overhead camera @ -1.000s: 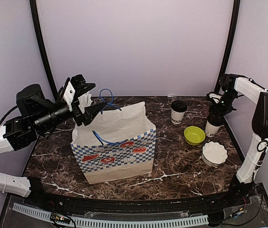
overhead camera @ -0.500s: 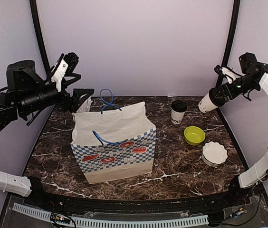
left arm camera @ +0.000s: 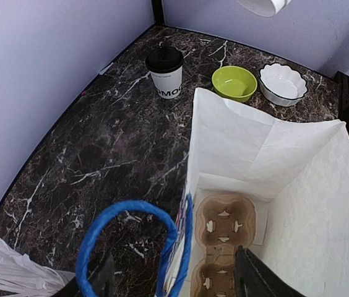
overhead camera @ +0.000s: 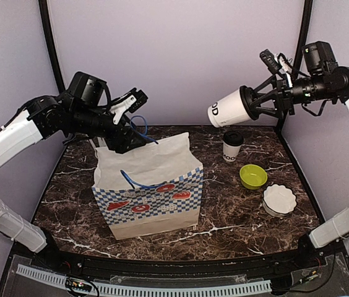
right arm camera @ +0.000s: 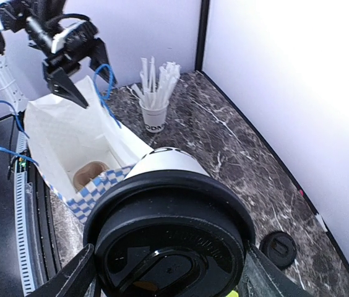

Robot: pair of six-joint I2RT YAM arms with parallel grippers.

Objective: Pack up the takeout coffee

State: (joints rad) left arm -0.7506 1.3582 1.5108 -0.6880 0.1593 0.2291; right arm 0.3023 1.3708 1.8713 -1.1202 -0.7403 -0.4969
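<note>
A: Where's the coffee?
B: One lidded cup (overhead camera: 227,109) hangs sideways aloft, clamped at its lid (right arm camera: 168,247) by the right gripper (overhead camera: 253,103); its twin (overhead camera: 232,146) stands beside the lime bowl (overhead camera: 253,176).
A: The risk?
B: Tipped, it may leak. The left gripper (overhead camera: 131,120) gapes astride the bag (overhead camera: 153,179) rim, holding nothing; the mouth could fold.

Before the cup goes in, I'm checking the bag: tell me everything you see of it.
The paper bag stands upright and open on the marble table: white inside, blue-checked band with red prints outside, blue handles. A cardboard cup carrier lies empty at its bottom. Open jaws of the left gripper straddle its far wall.
</note>
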